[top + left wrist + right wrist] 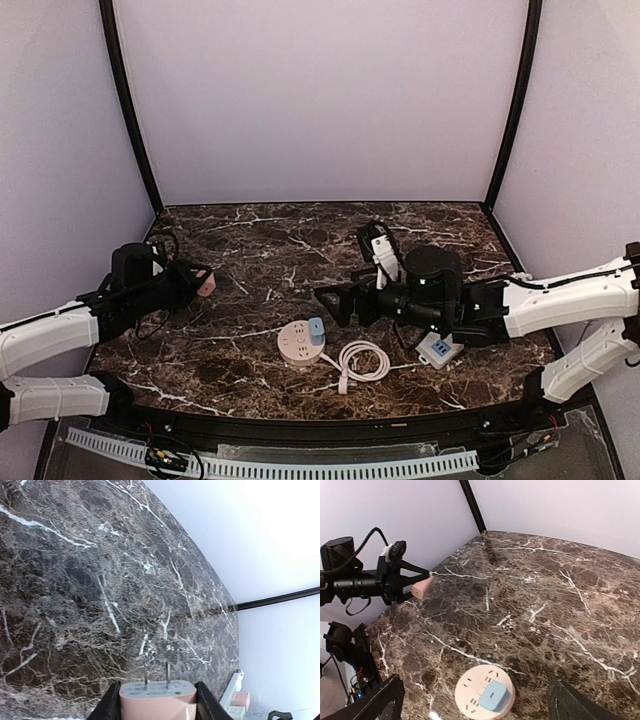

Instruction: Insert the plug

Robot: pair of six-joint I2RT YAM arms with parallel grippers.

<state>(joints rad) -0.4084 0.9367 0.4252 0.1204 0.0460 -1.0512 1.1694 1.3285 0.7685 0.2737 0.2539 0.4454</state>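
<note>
Pink plug (156, 702); dark brown marble table (260, 240), white veins; pale pink round socket (294, 349), blue adapter (316, 328); white cable (366, 361).

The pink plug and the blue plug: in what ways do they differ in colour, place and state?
The pink plug is held in the air by the left gripper; the blue plug sits on the round socket.
The pink plug's two prongs are bare and in plain sight; the blue plug shows none.
One is pale pink, the other light blue.
Both are small rounded blocks.
</note>
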